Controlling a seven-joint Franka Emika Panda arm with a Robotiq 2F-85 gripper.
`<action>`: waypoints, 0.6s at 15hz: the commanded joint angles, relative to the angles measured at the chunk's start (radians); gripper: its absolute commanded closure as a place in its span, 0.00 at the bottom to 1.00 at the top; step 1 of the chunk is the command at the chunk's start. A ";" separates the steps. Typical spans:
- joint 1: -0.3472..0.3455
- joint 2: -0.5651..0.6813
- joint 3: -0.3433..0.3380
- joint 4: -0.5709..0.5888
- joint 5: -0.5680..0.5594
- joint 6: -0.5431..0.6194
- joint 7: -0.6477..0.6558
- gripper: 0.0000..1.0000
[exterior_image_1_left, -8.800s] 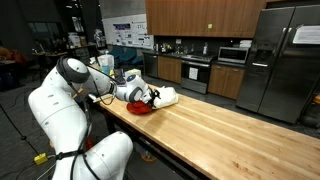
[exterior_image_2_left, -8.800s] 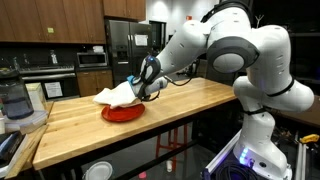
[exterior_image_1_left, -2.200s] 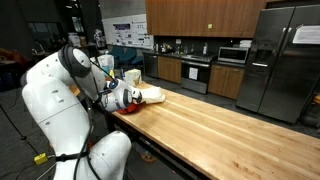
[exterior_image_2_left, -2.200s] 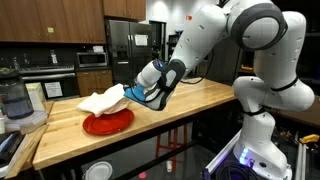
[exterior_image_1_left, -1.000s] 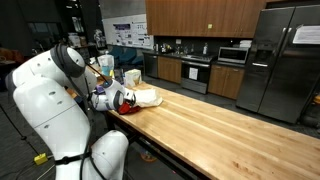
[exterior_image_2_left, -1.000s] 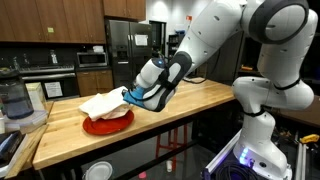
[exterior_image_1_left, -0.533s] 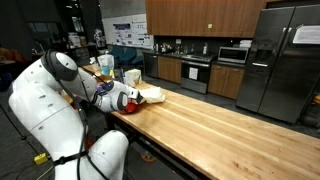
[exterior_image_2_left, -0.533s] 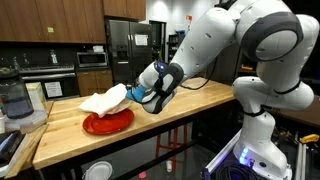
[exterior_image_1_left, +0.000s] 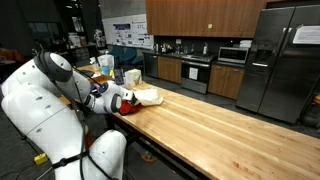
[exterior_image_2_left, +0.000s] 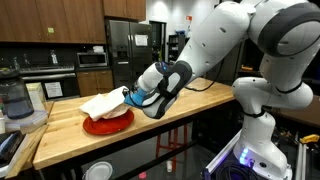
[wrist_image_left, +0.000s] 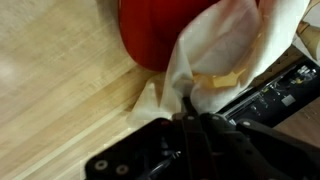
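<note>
The claw (wrist_image_left: 190, 113) is pinching shut on a white cloth (wrist_image_left: 226, 48), its two dark fingers closing almost together with only a gathered fold of fabric between them, as the wrist view is showing. In an exterior view the claw (exterior_image_2_left: 128, 95) is hanging low and tilted over the bench (exterior_image_2_left: 195, 98), gripping the cloth (exterior_image_2_left: 101, 103) by the end nearest it, while the rest of the fabric is spreading away from the fingers and sagging over a red plate (exterior_image_2_left: 106, 125). Whether the cloth is resting fully on the plate or only brushing its rim is hard to tell. The plate is sitting near the long edge that faces this camera, toward the end of the bench where a blender (exterior_image_2_left: 13, 101) is standing. In an exterior view the claw (exterior_image_1_left: 127, 100) is reaching in from the robot's long edge, with the cloth (exterior_image_1_left: 149, 96) bunching just beyond it and a sliver of the plate (exterior_image_1_left: 129, 109) showing underneath. The white arm (exterior_image_2_left: 215, 45) is arching over the same long edge of the bench (exterior_image_1_left: 205, 128).
</note>
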 joint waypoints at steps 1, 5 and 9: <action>0.066 -0.136 -0.035 -0.040 -0.027 -0.044 -0.043 0.99; 0.064 0.003 -0.071 -0.010 0.029 0.016 0.020 0.99; 0.053 0.072 -0.092 -0.007 0.051 0.055 0.020 0.99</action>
